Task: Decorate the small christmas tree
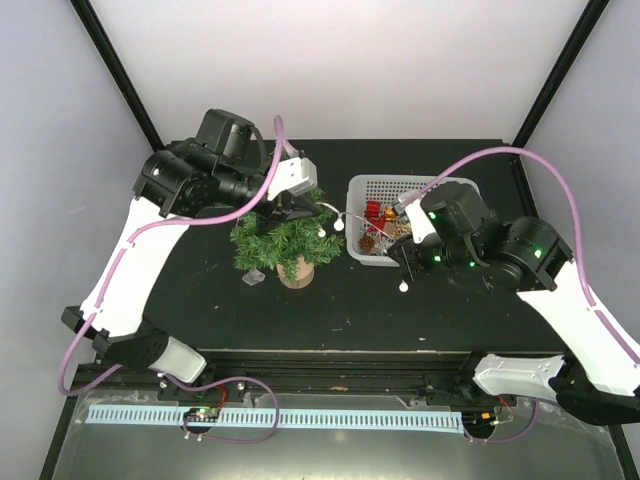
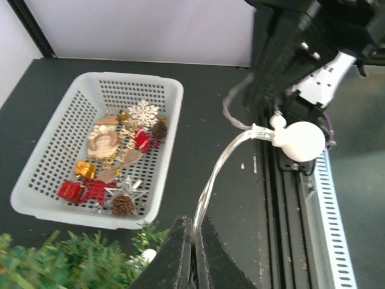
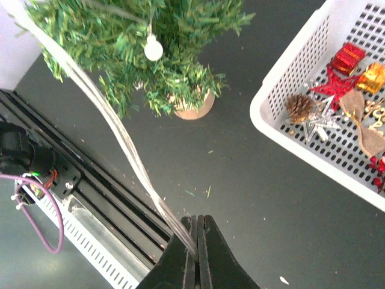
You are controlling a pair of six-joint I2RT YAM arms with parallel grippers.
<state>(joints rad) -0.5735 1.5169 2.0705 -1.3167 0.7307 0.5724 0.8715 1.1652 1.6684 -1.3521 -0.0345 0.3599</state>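
Position: small christmas tree point(image 1: 283, 240), dark green bristly cone on tan wooden stump, stands on black table point(image 1: 200, 320), just left of white perforated plastic basket point(image 1: 356, 215).

Left gripper point(image 2: 194, 232) pinches clear light string with white round bulbs point(image 3: 117, 123) above tree. Right gripper point(image 3: 197, 232) pinches same string near basket.

Advice: leave some slack, lay string around branches, no hard pull; light tree probably tips easily.

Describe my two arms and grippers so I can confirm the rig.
The left arm and right arm match: white shells on the long links, black rounded joints, and a lilac cable looping along each. Green lights glow on the right arm's joints. The left gripper and right gripper each have two slim black fingers.
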